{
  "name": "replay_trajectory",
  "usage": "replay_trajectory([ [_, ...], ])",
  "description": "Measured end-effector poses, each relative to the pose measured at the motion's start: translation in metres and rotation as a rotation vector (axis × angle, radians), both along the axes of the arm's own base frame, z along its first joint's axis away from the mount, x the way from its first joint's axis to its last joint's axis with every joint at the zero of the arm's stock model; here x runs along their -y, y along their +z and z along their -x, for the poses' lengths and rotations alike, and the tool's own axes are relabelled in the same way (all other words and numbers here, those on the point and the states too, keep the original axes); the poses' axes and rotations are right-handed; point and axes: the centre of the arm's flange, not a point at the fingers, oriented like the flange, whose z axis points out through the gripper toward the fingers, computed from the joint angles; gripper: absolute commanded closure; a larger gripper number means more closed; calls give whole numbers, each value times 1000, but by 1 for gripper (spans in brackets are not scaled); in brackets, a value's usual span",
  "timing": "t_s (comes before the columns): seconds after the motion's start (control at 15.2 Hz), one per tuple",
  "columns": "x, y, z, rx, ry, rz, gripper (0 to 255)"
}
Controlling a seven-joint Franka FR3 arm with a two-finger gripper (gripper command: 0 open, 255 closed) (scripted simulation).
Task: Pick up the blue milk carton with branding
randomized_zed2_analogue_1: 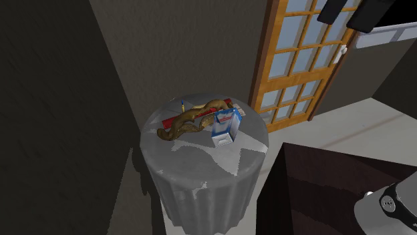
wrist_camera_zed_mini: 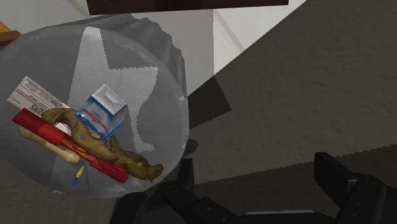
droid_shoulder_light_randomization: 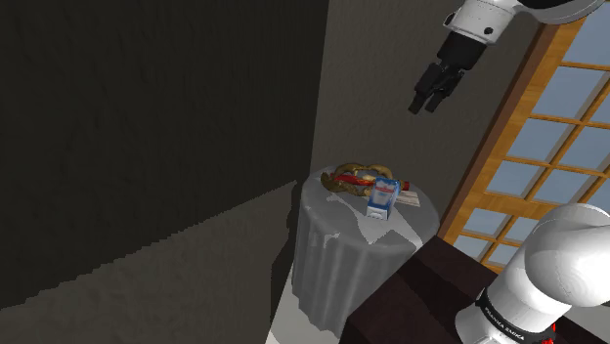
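One milk carton (wrist_camera_zed_mini: 102,111), blue with white panels and a little red print, lies on its side on the round table (wrist_camera_zed_mini: 153,70). It sits among a small heap of other things, near the middle of the table top. The jaws are released. In the wrist view the two black fingers (wrist_camera_zed_mini: 334,175) stand wide apart, with nothing between them but shadowed floor (wrist_camera_zed_mini: 286,83), and they touch nothing. The carton lies well ahead of the jaws and off to one side, beyond the finger nearer the table and not in line with the gap.

From the shoulder view the fingers (droid_shoulder_light_randomization: 430,98) hang high above the table (droid_shoulder_light_randomization: 342,254), pointing down, well apart from the carton (droid_shoulder_light_randomization: 384,197) and shifted toward the glazed door (droid_shoulder_light_randomization: 547,147).

Just beside the carton, a brown twisted thing (wrist_camera_zed_mini: 95,143) sprawls across a long red object (wrist_camera_zed_mini: 38,124). The carton touches the brown thing. A flat white printed piece (wrist_camera_zed_mini: 35,95) lies beside the red object. A small blue and yellow stick (wrist_camera_zed_mini: 77,174) rests near the table's edge.

The second exterior view shows the carton (randomized_zed2_analogue_1: 226,127) on the table (randomized_zed2_analogue_1: 200,173) next to the brown thing (randomized_zed2_analogue_1: 190,120). A grey cloth (randomized_zed2_analogue_1: 200,200) drapes the table to the floor. The dark stand (randomized_zed2_analogue_1: 321,187) is just beside it, and the wooden-framed door (randomized_zed2_analogue_1: 297,60) is behind.
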Motion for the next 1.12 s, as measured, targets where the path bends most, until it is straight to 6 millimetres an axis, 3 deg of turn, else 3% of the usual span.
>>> replay_trajectory([
  [0.2, 6, -13, -5, -4, 9, 11, 0],
  [1.12, 89, -161, -47, -50, 115, 134, 0],
])
